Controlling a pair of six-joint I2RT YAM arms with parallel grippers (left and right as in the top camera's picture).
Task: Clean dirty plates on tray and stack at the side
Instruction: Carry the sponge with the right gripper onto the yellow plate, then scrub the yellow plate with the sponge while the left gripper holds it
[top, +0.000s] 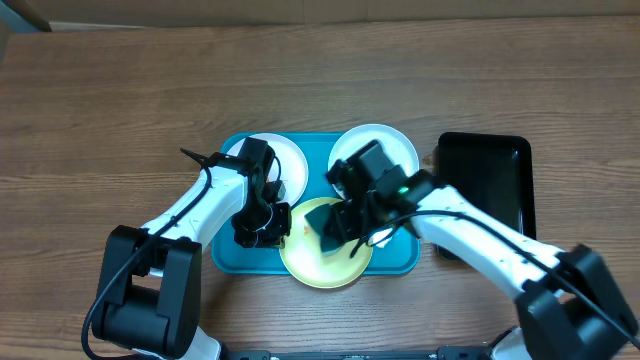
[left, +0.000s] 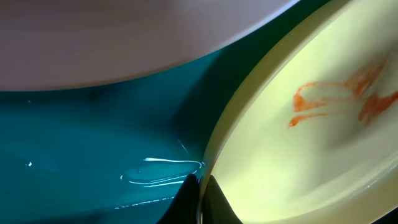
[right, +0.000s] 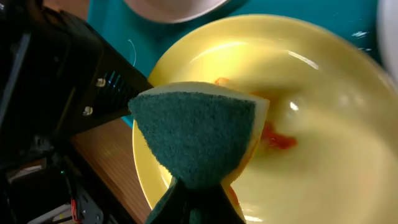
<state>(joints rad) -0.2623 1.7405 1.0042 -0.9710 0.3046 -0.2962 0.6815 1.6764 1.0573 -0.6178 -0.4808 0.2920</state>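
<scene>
I could read no text, label, brand or number in any of the three views. The yellow-green plate, the two white plates, the turquoise tray, the black tray and the sponge all showed me plain, unmarked surfaces.

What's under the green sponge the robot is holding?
The yellow plate, with an orange smear peeking out beside the sponge. Whatever mess lies directly beneath the sponge is covered, so it cannot be seen.
</scene>
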